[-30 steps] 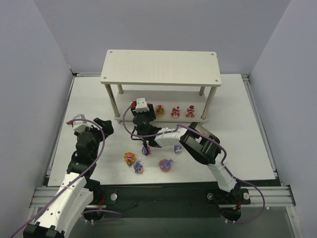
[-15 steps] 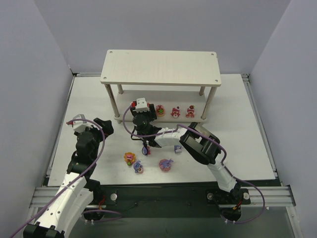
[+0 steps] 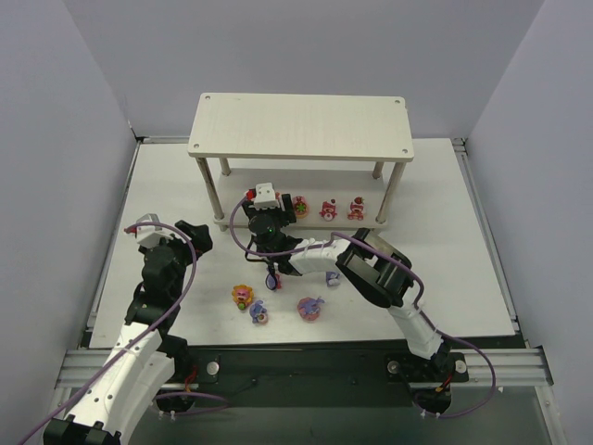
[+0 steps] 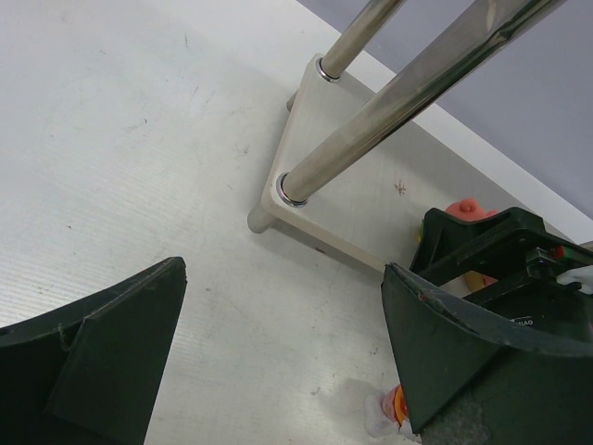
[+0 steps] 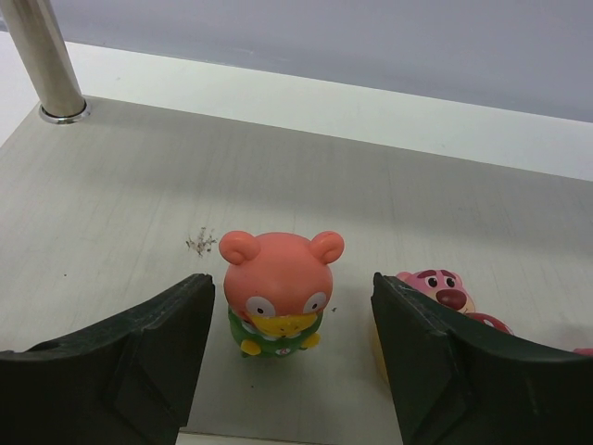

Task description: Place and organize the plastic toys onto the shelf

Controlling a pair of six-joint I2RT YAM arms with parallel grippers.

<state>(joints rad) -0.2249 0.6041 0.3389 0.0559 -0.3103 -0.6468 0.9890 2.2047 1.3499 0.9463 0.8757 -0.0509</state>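
- Right gripper [image 5: 289, 283] stands partly open on the lower tier of the shelf [image 5: 120, 185] and holds nothing. Its 2 fingers [image 5: 139, 362] flank the salmon toy [image 5: 278, 292] without touching it.
- That salmon toy stands upright at the centre of the right wrist view, face toward the camera, with a clear gap to each finger. It lies dead ahead between the jaws, so I judge the way out is straight back toward the bottom edge; any sideways drift would tip it.
- At the right of that view, just beside the right finger, sits a pink bear toy [image 5: 445, 289], so I have less margin on that side.
- Left gripper [image 4: 283, 273] hangs wide open and empty at the left of the top view, short of the shelf's corner leg [image 4: 371, 130].
- Loose toys [image 3: 243, 295] lie on the table [image 3: 445, 278] at lower centre, under the right forearm; I judge the left gripper has the clearer path to them.
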